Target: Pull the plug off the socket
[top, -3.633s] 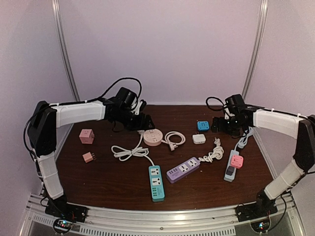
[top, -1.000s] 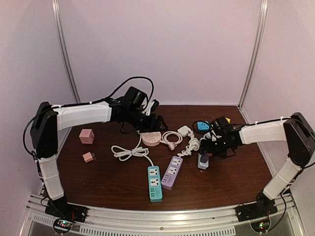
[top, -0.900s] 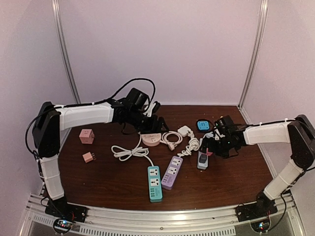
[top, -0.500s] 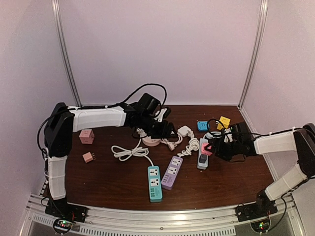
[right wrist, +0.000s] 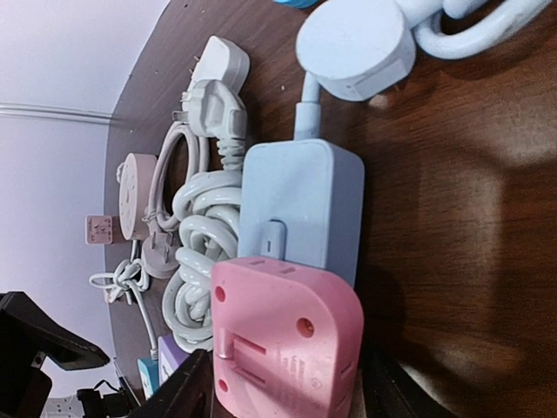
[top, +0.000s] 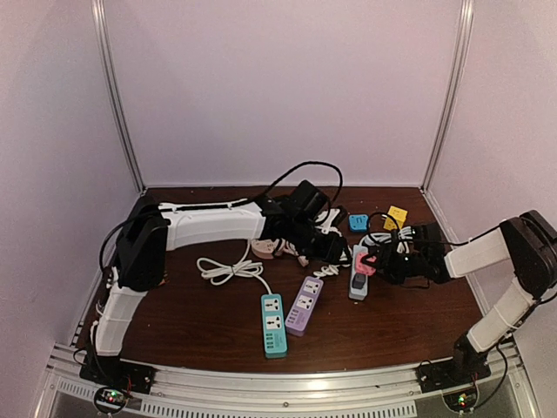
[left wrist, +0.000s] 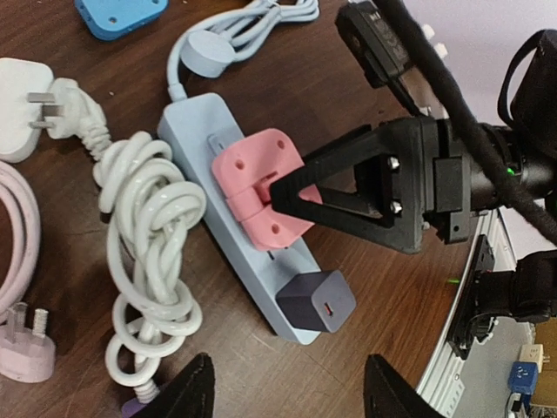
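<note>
R gripper [right wrist: 285,370] brackets pink plug [right wrist: 287,340], one finger each side; can't tell if it's pinched tight or just alongside. Plug sits on top of light-blue strip [right wrist: 300,205], abt mid-length. Dark charger cube [left wrist: 315,300] is stuck in same strip, at the end opp. its cord. White coiled cord [left wrist: 144,252] lies just beside strip's long side. L gripper [left wrist: 291,392] hovers over strip's charger end, jaws apart, nothing in them. Blue adapter [left wrist: 117,13] sits past strip's cord end.

a pink plug [left wrist: 252,187] sits seated mid-way along the pale blue socket strip [left wrist: 190,139], which lies flat.
</note>
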